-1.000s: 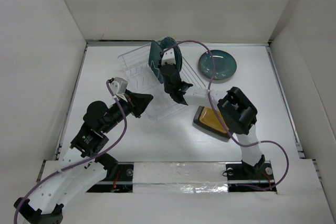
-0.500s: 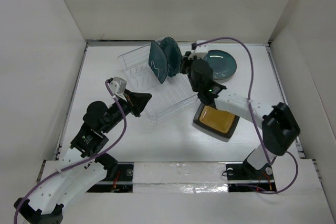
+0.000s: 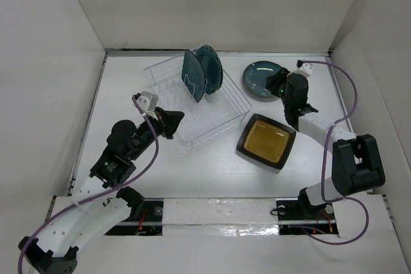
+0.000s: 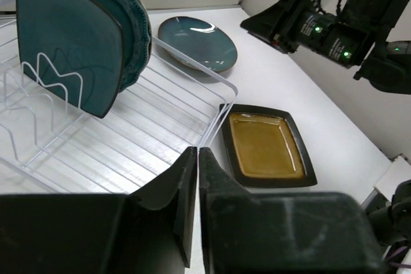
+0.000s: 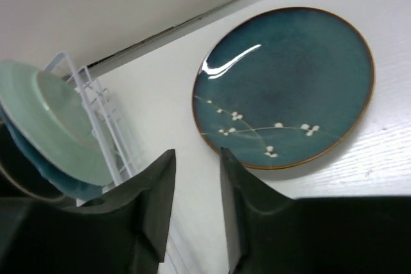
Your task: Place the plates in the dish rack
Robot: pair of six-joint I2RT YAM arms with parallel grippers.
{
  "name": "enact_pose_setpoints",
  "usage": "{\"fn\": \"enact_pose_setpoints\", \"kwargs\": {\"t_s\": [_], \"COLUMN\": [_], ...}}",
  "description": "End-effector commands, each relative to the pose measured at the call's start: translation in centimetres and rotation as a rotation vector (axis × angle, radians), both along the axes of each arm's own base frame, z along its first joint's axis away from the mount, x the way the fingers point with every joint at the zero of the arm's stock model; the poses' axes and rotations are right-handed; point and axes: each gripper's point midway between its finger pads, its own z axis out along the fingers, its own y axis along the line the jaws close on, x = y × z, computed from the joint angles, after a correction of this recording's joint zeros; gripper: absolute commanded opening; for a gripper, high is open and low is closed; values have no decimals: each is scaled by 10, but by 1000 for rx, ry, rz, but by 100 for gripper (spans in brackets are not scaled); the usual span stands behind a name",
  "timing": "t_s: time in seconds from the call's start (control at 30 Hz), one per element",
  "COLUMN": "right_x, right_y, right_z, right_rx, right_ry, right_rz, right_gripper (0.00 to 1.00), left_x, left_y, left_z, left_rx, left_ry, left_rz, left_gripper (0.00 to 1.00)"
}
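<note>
From overhead, the dish rack (image 3: pixel 215 117) sits toward the back of the worktop (image 3: pixel 192 171) with what looks like only two plates standing on edge at its far end. These are the teal square plate (image 3: pixel 192 76) and, right behind it, the teal scalloped plate (image 3: pixel 210 68).

The right wrist camera gives away a third, a pale green plate (image 5: pixel 58 117), upright against the scalloped one and hidden from above. Its left side is cut off by the frame, and I can't make out any pattern on it.

That same view picks out a sprig of white blossoms on the dark teal round plate (image 5: pixel 286 85), which lies flat on the worktop just right of the rack. The right claw (image 5: pixel 197 184) hovers at its edge, fingers a little apart with nothing between them.

The left wrist view shows the left claw (image 4: pixel 197 171) pressed together and empty at the rack's near side. The black-rimmed amber square plate (image 4: pixel 266 145) lies flat just beside the rack's near right corner.
</note>
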Motion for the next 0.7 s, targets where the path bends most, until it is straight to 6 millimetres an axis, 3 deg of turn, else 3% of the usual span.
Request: {"fn": "enact_pose_setpoints", "kwargs": {"t_s": [0.0, 0.03, 0.07, 0.1, 0.23, 0.53, 0.67], "right_x": [8, 11, 10, 14, 22, 48, 59], "right_y": [-21, -28, -30, -47, -72, -70, -76], "right_z": [-1, -16, -28, -33, -64, -123, -124], "right_rx": [127, 163, 189, 212, 318, 487, 521], "right_ry": [-4, 25, 50, 52, 88, 197, 185], "right_rz": [-22, -40, -26, -55, -114, -82, -78], "right_gripper": [49, 63, 66, 71, 72, 72, 66], "left_x": [8, 9, 11, 13, 17, 21, 21], "left_y": [4, 5, 4, 5, 6, 12, 13], "left_z": [18, 17, 16, 15, 10, 10, 10], "left_rx": [-2, 1, 7, 10, 31, 36, 39], "left_ry": [-46, -47, -43, -42, -30, -34, -35], "left_rz": [38, 41, 42, 53, 72, 109, 110], "left_gripper": [5, 11, 14, 17, 28, 32, 32]}}
